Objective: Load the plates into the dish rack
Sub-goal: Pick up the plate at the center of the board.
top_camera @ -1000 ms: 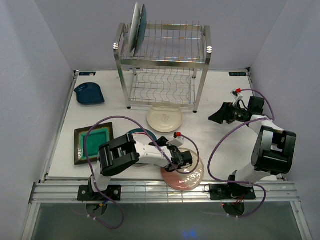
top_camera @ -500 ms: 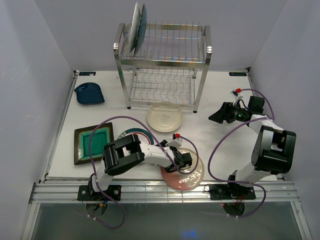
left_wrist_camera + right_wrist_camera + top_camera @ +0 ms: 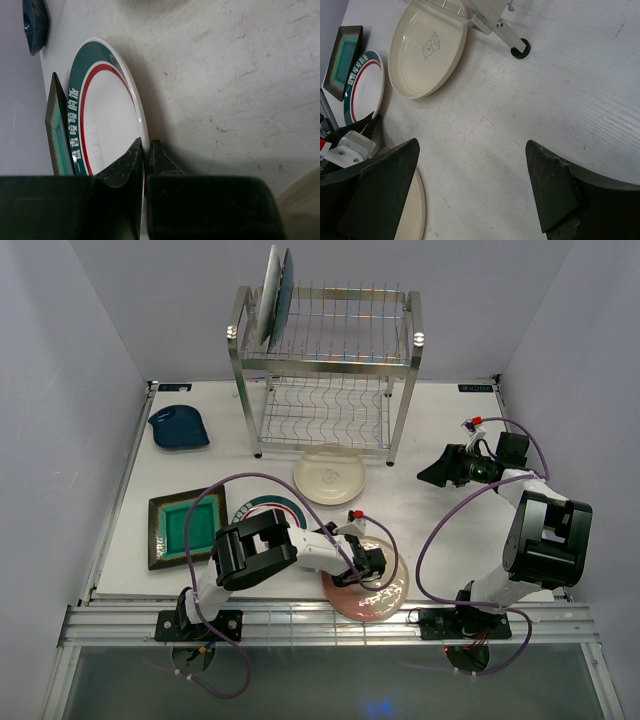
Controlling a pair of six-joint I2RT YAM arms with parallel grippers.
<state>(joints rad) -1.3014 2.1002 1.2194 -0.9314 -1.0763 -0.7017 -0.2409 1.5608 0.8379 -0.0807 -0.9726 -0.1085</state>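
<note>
A white plate with a green-red rim [image 3: 107,125] lies on the table left of centre, partly under my left arm. My left gripper [image 3: 145,150] is shut on its near rim, one finger over the plate and one outside. A pink speckled plate [image 3: 378,592] lies at the front centre, and a cream round plate [image 3: 329,474] lies before the dish rack [image 3: 330,370]. A square green plate [image 3: 185,528] and a small dark blue plate [image 3: 178,427] lie at the left. Two plates [image 3: 272,295] stand in the rack's top left slots. My right gripper [image 3: 430,472] hovers open, holding nothing.
The rack's right front foot [image 3: 522,48] stands near the cream plate [image 3: 427,47]. Purple cables [image 3: 440,530] loop from both arms over the front of the table. Grey walls close in the left, right and back sides.
My left gripper's jaws have closed onto the rim of the green-red rimmed plate, and the left arm's elbow has shifted to the right. The right arm has not moved.
</note>
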